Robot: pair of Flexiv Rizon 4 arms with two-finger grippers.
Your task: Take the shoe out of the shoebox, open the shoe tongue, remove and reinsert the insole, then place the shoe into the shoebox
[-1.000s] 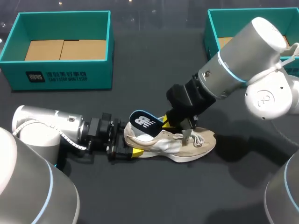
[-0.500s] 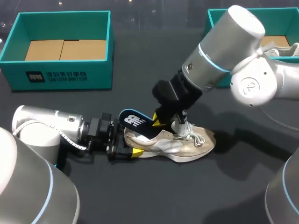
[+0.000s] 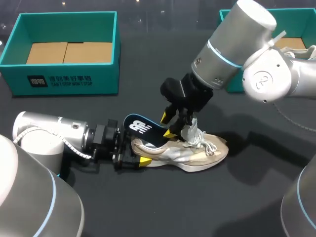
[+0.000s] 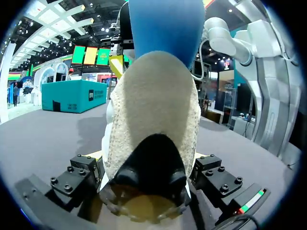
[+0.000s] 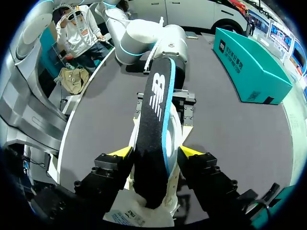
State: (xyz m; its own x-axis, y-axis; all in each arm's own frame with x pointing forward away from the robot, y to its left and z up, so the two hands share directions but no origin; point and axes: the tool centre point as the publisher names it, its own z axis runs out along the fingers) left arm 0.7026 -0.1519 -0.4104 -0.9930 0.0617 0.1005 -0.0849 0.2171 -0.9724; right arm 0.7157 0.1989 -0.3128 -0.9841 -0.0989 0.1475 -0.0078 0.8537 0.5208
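Head view | dark table (image 3: 163, 207) | left jaws clamp shoe (image 3: 197, 157) heel | right jaws grip insole (image 3: 140, 128) | teal shoebox (image 3: 64, 79) well apart

A robot test station, of the kind kept in a lab or demonstration space; two grey jointed arms, the left arm (image 3: 49, 133) and the right arm (image 3: 232, 44), come in over a dark matte table (image 3: 148, 207); a teal shoebox (image 3: 64, 79) lined with cardboard stands far left, a second shoebox (image 3: 301, 22) far right.
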